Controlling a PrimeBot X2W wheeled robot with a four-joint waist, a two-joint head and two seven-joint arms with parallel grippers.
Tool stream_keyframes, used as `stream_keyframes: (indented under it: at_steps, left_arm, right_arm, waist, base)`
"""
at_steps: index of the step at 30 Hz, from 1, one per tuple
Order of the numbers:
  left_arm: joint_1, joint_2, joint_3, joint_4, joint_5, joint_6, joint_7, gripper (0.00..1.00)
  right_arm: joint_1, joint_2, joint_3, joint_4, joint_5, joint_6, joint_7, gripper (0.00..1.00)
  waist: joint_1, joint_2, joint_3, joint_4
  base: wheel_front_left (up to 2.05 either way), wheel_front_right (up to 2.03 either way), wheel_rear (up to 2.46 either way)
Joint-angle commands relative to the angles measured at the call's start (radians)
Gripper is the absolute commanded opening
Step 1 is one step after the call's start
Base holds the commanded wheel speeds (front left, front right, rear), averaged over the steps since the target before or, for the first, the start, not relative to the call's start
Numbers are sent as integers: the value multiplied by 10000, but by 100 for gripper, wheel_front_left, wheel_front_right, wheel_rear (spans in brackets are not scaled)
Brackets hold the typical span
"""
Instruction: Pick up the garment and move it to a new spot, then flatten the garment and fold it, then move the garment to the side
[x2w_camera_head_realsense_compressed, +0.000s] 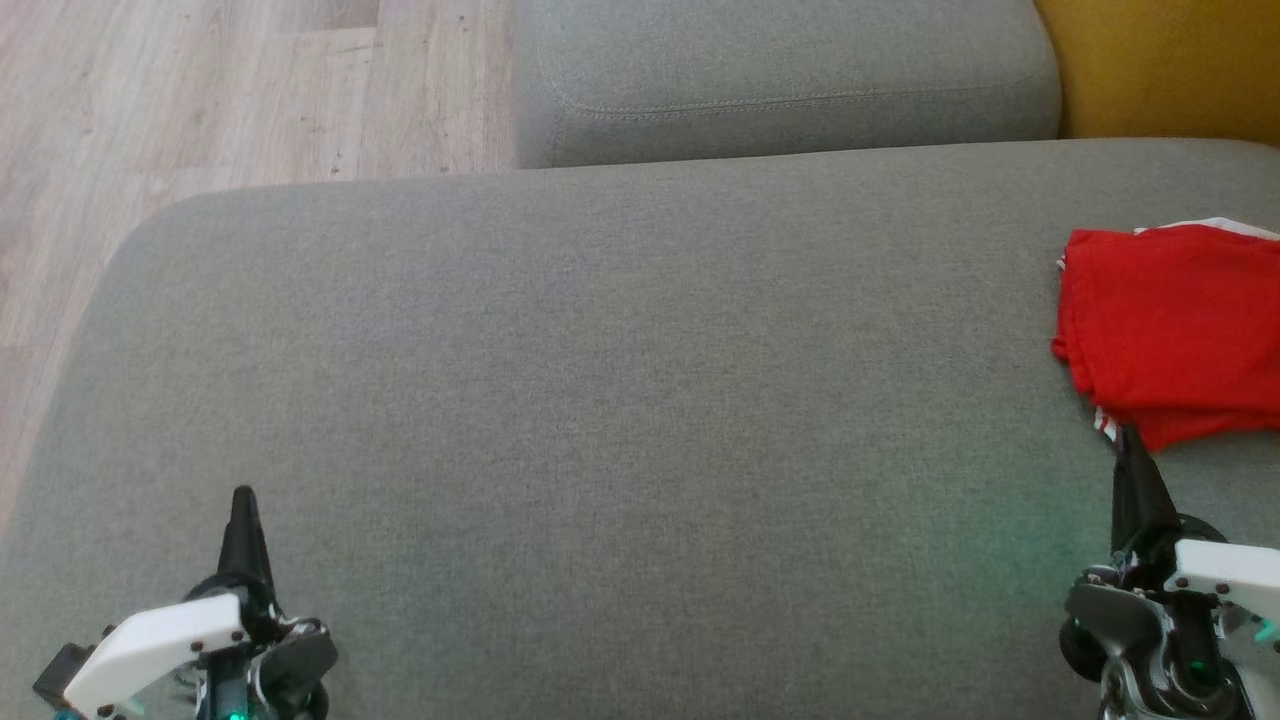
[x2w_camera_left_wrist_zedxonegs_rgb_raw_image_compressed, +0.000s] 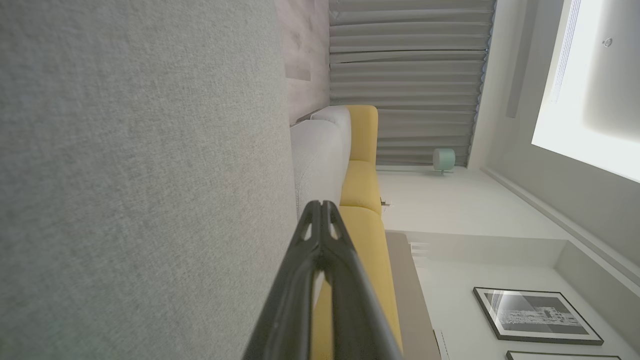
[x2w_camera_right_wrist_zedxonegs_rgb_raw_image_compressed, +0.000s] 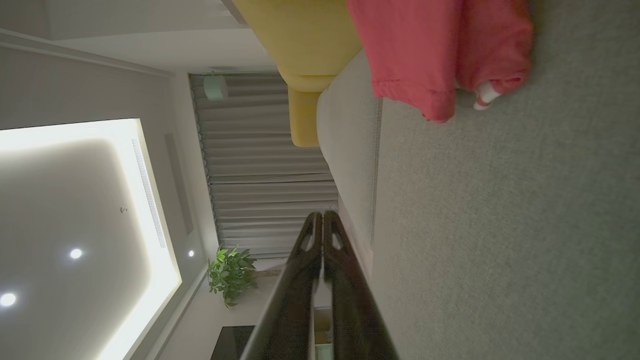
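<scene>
One red garment (x2w_camera_head_realsense_compressed: 1170, 330) folded, just beyond closed right end effector (x2w_camera_head_realsense_compressed: 1127, 438) tip.

Nothing written can be read from where I stand: no words, brands or numbers. The nearest thing to it is the black-framed grey print (x2w_camera_left_wrist_zedxonegs_rgb_raw_image_compressed: 537, 316) on the white wall, whose pale marks are too small and blurred to tell whether they are lettering at all
</scene>
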Motion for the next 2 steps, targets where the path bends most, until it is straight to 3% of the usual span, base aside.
stream_keyframes:
  at_steps: [1, 2]
  left_arm:
    - [-484, 69, 354, -292, 75, -67, 60, 0]
    - [-484, 68, 356, -292, 76, -67, 62, 0]
  right_arm:
    - [-519, -72, 200, -317, 63, 69, 63, 0]
    - [-519, -72, 200, -317, 63, 69, 63, 0]
  waist:
    - [0, 0, 0, 0]
    - [0, 0, 0, 0]
  base:
    - [0, 0, 0]
    - [0, 0, 0]
